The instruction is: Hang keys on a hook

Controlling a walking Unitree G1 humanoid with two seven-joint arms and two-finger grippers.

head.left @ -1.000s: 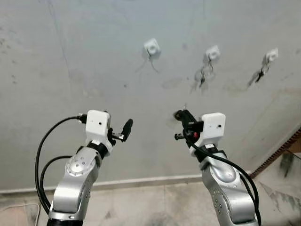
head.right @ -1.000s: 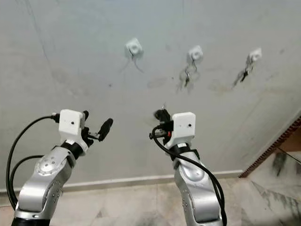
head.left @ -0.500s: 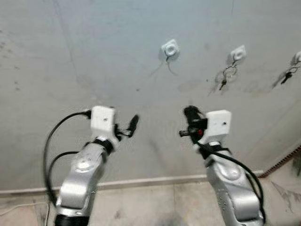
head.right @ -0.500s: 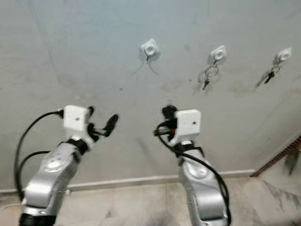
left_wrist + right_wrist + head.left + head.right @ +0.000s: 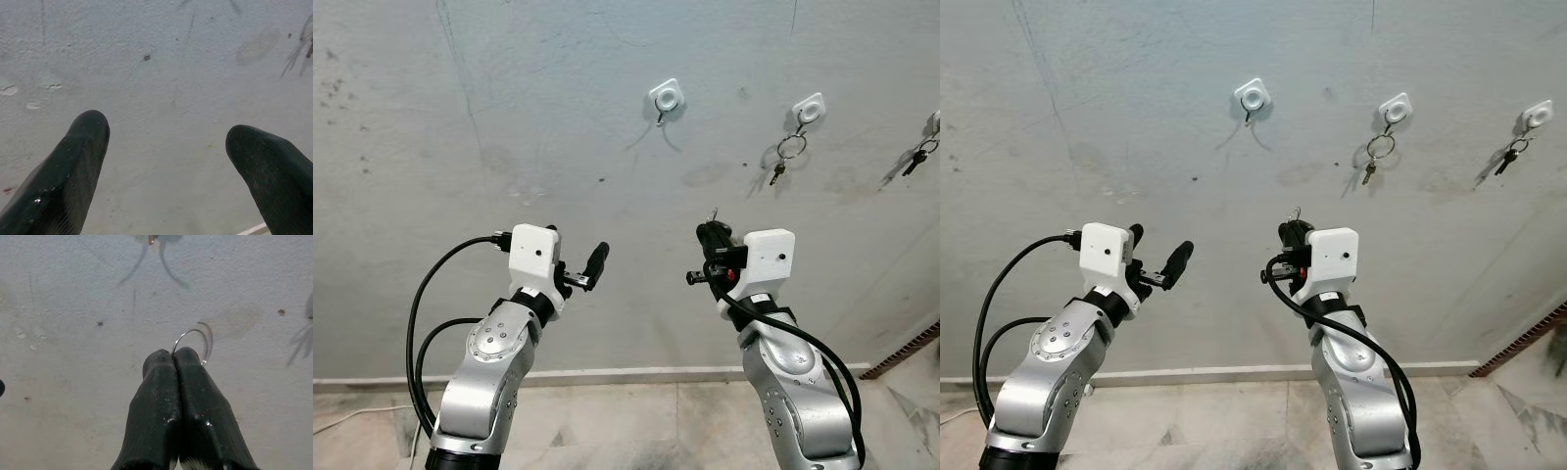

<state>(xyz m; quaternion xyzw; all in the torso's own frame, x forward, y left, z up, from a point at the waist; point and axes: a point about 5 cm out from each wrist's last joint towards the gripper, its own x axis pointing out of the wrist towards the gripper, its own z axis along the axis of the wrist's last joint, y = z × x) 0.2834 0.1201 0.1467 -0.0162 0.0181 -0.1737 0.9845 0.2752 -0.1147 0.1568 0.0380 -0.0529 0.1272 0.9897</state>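
Three white hooks sit in a row on the grey wall. The left hook (image 5: 667,97) is bare. The middle hook (image 5: 810,108) carries a key ring with a key (image 5: 782,160), and dark keys (image 5: 915,157) hang at the right edge. My right gripper (image 5: 708,233) is raised below and slightly right of the bare hook, short of the wall. It is shut on a thin wire key ring (image 5: 195,340) that sticks up past the fingertips (image 5: 161,363). My left gripper (image 5: 1157,247) is held up to the left, open and empty, its fingers (image 5: 83,147) wide apart.
A pale skirting strip (image 5: 636,374) runs along the foot of the wall above a tiled floor (image 5: 636,431). A brick edge (image 5: 913,343) slants in at the lower right. Black cables (image 5: 421,313) loop from both wrists.
The camera has turned, so the hooks sit further right in the picture than a second ago. My right gripper stays shut on the ring and the left stays open.
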